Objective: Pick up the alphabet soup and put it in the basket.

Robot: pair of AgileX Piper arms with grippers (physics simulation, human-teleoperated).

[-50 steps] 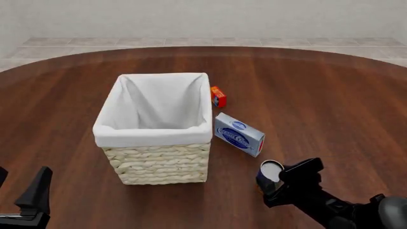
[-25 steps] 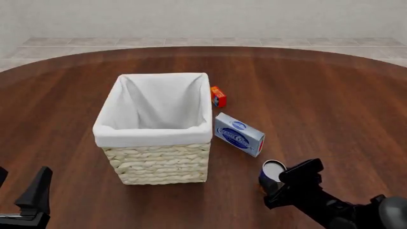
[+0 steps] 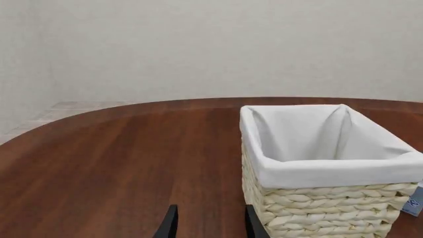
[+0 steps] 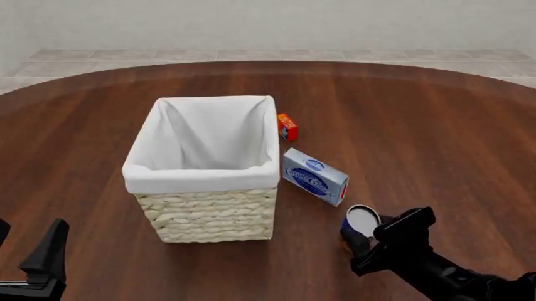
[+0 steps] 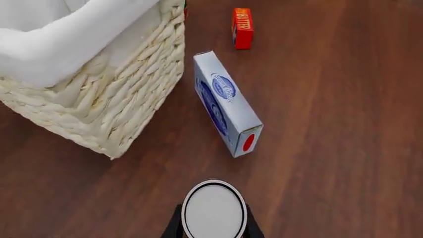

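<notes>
right gripper [image 4: 362,241]: fingers closed against both sides of the alphabet soup [image 4: 361,224], can upright
alphabet soup: at the table's [image 4: 435,138] near right, just in front of the blue-and-white box [image 4: 315,176], outside the basket [image 4: 205,200]
basket: upright, nothing visible inside the white lining
orange-red box [image 4: 287,126]: beside the basket's far right corner
left gripper [image 3: 207,224]: parted, holding nothing, near left of the basket

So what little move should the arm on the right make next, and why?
Probably lift straight up. The right end effector seems to have its fingers on either side of the alphabet soup, which sits low near the table, while the basket has tall walls, so the can needs height before moving over the rim.
</notes>
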